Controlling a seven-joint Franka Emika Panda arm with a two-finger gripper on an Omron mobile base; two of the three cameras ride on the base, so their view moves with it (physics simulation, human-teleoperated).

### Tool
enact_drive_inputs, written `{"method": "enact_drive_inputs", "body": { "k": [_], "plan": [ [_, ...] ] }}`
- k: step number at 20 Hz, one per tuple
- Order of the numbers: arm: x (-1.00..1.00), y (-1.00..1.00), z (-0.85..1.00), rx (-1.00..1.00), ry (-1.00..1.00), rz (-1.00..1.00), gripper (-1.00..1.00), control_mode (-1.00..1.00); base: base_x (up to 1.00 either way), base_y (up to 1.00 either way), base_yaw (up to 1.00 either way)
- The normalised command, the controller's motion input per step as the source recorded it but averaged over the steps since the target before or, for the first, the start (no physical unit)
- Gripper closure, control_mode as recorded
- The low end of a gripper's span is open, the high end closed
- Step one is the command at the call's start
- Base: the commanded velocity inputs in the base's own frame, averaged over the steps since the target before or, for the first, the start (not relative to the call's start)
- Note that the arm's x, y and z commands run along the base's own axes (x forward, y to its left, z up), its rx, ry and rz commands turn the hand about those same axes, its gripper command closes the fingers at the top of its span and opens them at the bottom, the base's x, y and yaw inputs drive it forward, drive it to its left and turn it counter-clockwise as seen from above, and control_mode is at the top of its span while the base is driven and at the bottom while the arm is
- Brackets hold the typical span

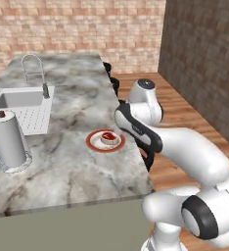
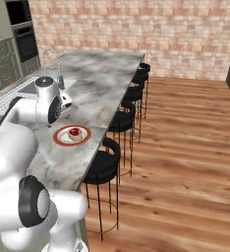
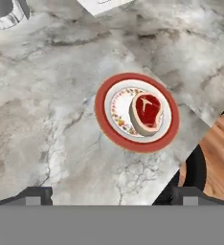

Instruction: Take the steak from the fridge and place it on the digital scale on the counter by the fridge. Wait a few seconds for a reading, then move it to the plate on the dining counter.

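No legible text (none anywhere)

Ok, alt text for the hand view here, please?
A steak lies on a red-rimmed plate on the marbled dining counter, seen from above. The gripper hangs apart from it, fingers spread wide and holding nothing. A black stool sits past the counter edge.

Sink (image 1: 18, 105) and paper towel holder (image 3: 6, 13) cropped by frame edges.
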Motion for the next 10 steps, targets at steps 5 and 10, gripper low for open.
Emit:
{"method": "enact_drive_inputs", "body": {
  "k": [5, 10],
  "plan": [
    [-1.0, 0.0, 0.75, 0.0, 0.0, -0.11, -1.0, -1.0, 0.0, 0.0, 0.0],
    [-1.0, 0.0, 0.5, 0.0, 0.0, -0.1, -1.0, -1.0, 0.0, 0.0, 0.0]
  ]
}}
